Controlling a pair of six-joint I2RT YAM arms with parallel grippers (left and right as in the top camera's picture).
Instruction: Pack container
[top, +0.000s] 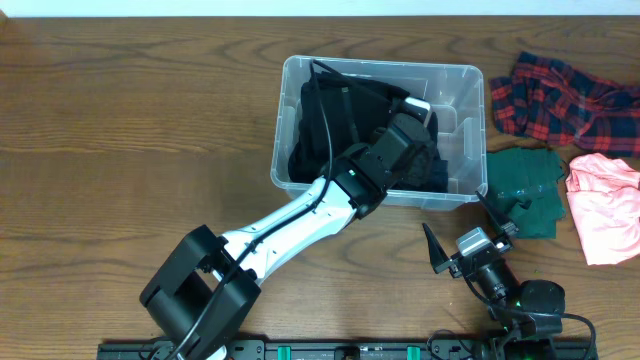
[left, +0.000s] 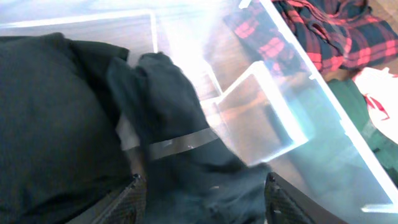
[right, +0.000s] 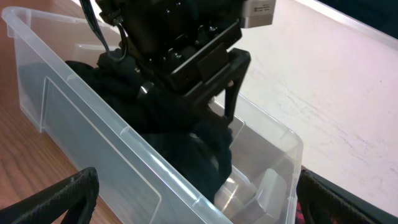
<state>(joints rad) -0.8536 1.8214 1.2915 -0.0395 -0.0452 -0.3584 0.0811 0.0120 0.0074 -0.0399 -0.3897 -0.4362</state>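
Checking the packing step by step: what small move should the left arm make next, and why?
Probably lift the left gripper straight up: its jaws stand apart above the black garment, which already lies in the container, and other clothes wait on the table.

No text, brand, number or sign can be read in any view. The white block (right: 257, 12) on the left arm's wrist shows nothing legible.

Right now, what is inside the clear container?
A black garment fills most of the container, with the open left gripper over it. The end near the plaid cloth is bare plastic. Whatever lies under the garment is covered.
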